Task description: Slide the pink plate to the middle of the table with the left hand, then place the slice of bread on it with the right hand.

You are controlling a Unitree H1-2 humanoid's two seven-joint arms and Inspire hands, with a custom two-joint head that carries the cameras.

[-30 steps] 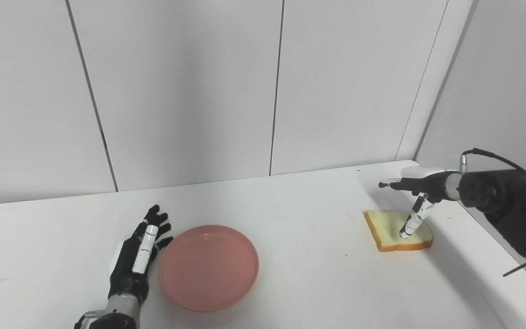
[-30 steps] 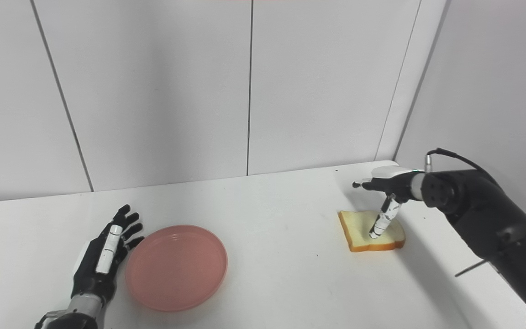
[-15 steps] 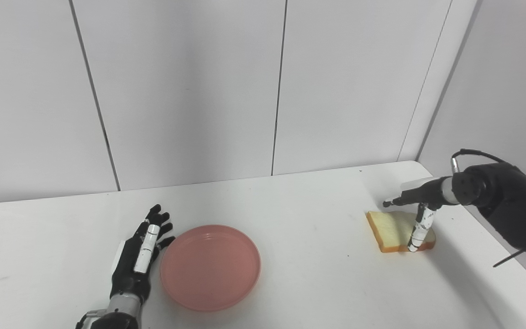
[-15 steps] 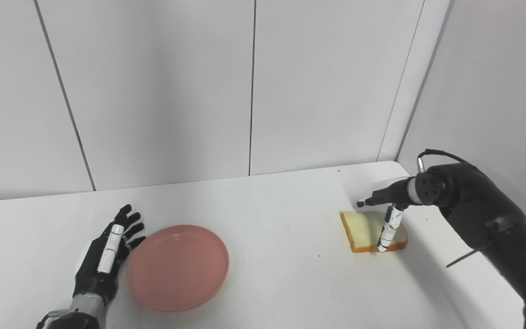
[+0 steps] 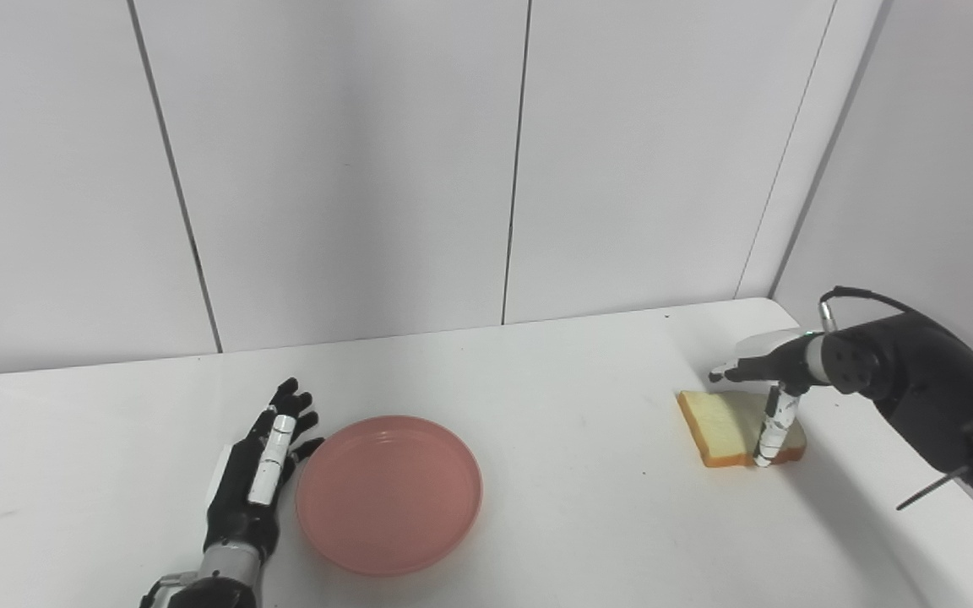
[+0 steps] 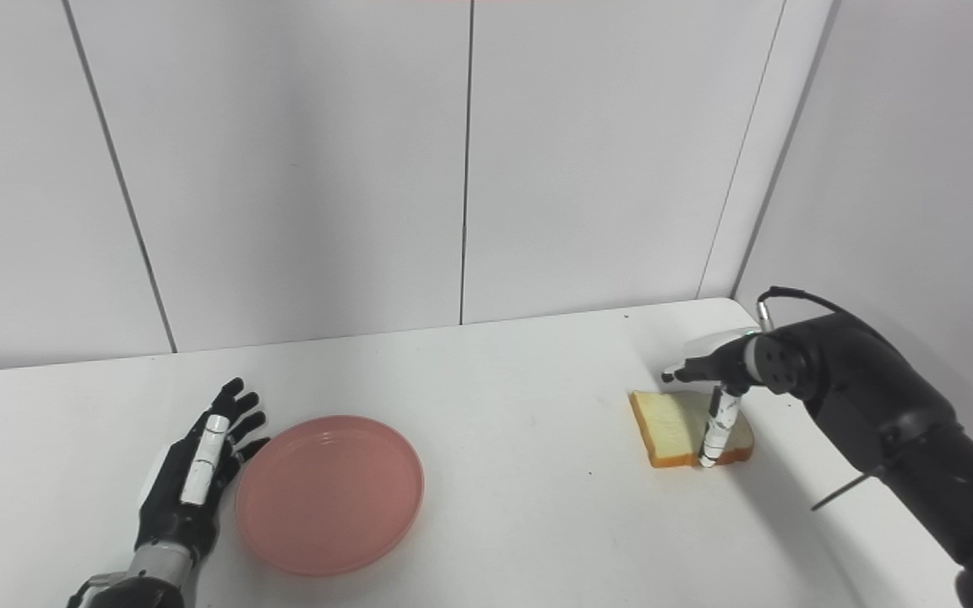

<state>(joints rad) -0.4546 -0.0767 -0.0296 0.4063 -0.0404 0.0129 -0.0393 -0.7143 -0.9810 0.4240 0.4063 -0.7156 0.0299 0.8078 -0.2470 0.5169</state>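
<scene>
Reaching right hand (image 5: 769, 384) over bread (image 5: 727, 422) | pink plate (image 5: 389, 494) well apart

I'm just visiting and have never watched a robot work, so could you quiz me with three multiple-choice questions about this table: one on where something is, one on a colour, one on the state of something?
1. Where does the slice of bread lie?
A. On the plate
B. On the table, near its right edge
C. In the left hand

2. What colour is the plate?
A. Blue
B. Green
C. Pink

3. What is the left hand doing?
A. Lying open beside the plate
B. Holding the bread
C. Lifting the plate

Answers: 1 B, the bread sits on the bare table far right, under the right hand. 2 C, the round plate is plainly pink. 3 A, its fingers are spread flat on the table at the plate's left rim, holding nothing.
</scene>
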